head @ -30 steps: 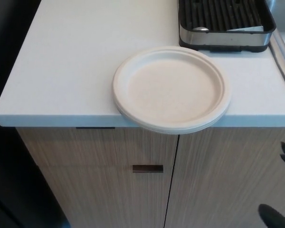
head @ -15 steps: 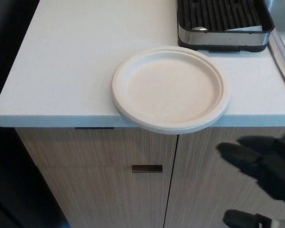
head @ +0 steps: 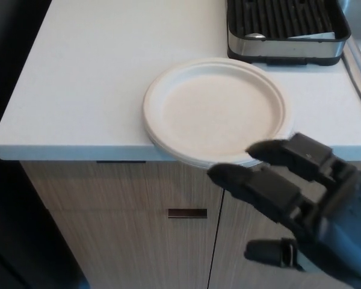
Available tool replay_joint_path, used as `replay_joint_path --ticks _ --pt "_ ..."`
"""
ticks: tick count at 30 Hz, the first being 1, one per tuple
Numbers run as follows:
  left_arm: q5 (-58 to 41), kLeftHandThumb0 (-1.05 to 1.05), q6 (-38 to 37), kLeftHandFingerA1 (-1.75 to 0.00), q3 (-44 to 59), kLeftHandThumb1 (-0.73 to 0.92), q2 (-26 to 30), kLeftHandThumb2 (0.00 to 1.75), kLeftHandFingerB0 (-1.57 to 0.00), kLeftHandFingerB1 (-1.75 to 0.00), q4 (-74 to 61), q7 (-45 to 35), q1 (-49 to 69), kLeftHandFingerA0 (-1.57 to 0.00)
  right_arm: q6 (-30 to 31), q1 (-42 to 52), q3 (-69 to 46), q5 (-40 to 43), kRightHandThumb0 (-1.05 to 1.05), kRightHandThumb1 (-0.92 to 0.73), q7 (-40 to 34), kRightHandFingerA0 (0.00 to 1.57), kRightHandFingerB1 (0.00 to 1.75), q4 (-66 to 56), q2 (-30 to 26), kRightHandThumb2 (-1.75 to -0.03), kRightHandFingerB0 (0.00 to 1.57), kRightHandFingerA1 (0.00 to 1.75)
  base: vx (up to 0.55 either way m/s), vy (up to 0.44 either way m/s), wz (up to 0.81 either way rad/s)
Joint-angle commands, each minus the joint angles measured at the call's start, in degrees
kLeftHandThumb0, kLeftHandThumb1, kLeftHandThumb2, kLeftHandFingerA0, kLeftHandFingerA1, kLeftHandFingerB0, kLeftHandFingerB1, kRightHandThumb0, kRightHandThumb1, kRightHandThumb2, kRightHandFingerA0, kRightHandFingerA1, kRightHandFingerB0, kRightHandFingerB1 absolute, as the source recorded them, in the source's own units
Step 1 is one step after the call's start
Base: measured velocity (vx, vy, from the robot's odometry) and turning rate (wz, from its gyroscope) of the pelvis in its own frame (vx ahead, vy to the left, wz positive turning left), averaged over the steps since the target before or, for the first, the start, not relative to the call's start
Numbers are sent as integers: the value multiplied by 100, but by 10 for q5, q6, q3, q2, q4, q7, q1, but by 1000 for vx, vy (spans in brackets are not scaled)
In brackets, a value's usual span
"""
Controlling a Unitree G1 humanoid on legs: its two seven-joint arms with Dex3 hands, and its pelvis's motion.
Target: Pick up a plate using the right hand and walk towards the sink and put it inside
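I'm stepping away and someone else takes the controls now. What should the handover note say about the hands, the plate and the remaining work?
Right hand: open, fingers spread, at the front edge of the round white paper plate, not gripping it.
Left hand: not in view.
The plate lies on the white countertop, its front rim overhanging the edge above the wood-grain cabinet doors. A black and steel dish rack stands behind it.
Done: only the reach toward the plate.
Left: grip the overhanging rim, lift, walk to the sink, and put the plate inside.
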Motion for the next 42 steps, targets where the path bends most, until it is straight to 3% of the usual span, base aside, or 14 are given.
replay_joint_path --ticks 1,4,5,12,13,14,16,17,18,36,38,39,40,42 --pt "-10 16 -70 -144 -1 84 14 175 -90 -121 7 6 -2 -109 98 -37 23 -115 -71 -37 79 28 48 13 -14 -80 24 59 0 0 0" --pt "-11 16 -71 -144 -3 84 14 175 -90 -121 8 7 -2 -109 108 -38 29 -118 -71 -37 78 28 48 11 -18 -80 24 59 0 0 0" --pt "-13 16 -71 -143 -2 84 14 171 -95 -123 10 6 -2 -113 114 -42 33 -122 -71 -45 80 32 38 18 -20 -56 32 57 0 0 0" --pt "-13 22 -72 -141 -6 85 16 175 -90 -122 20 8 2 -105 152 -62 56 -142 -70 -47 67 28 39 47 -26 -56 31 58 0 0 0" --pt "-12 24 -72 -141 -8 85 16 175 -91 -123 19 10 4 -106 164 -74 58 -148 -69 -36 61 28 47 58 -24 -78 27 59 0 0 0" --pt "-9 22 -70 -137 -12 85 16 171 -90 -119 20 13 5 -104 176 -88 58 -154 -68 -47 58 30 38 70 -23 -55 29 57 0 0 0" --pt "-9 22 -69 -137 -15 85 17 171 -90 -119 21 14 6 -104 183 -93 61 -155 -68 -47 56 30 38 75 -26 -55 29 57 0 0 0" --pt "-12 22 -68 -138 -14 84 16 171 -89 -119 20 14 7 -103 189 -101 62 -152 -68 -36 52 27 47 84 -27 -78 24 60 0 0 0" --pt "-11 23 -70 -137 -15 83 16 172 -87 -119 20 16 9 -101 197 -107 63 -150 -66 -44 53 30 38 92 -26 -55 30 58 0 0 0" --pt "10 32 -79 -135 -55 85 22 170 -96 -121 23 22 42 -105 254 -116 121 -166 -67 -44 43 29 36 134 -46 -55 30 54 0 0 0" --pt "11 35 -77 -130 -60 81 24 167 -87 -115 26 27 46 -97 258 -120 127 -166 -66 -44 51 27 36 144 -51 -55 29 54 0 0 0" --pt "13 29 -76 -157 -64 57 26 175 -82 -132 29 28 48 -87 259 -123 133 -168 -66 -43 48 26 36 155 -54 -55 30 55 0 0 0" --pt "12 35 -78 -131 -67 80 26 168 -89 -115 28 25 51 -99 258 -125 135 -166 -66 -43 42 26 36 162 -57 -54 32 54 0 0 0" --pt "11 37 -76 -129 -71 79 27 167 -87 -114 22 22 55 -98 259 -129 140 -164 -69 -32 32 25 44 172 -60 -69 28 57 0 0 0"
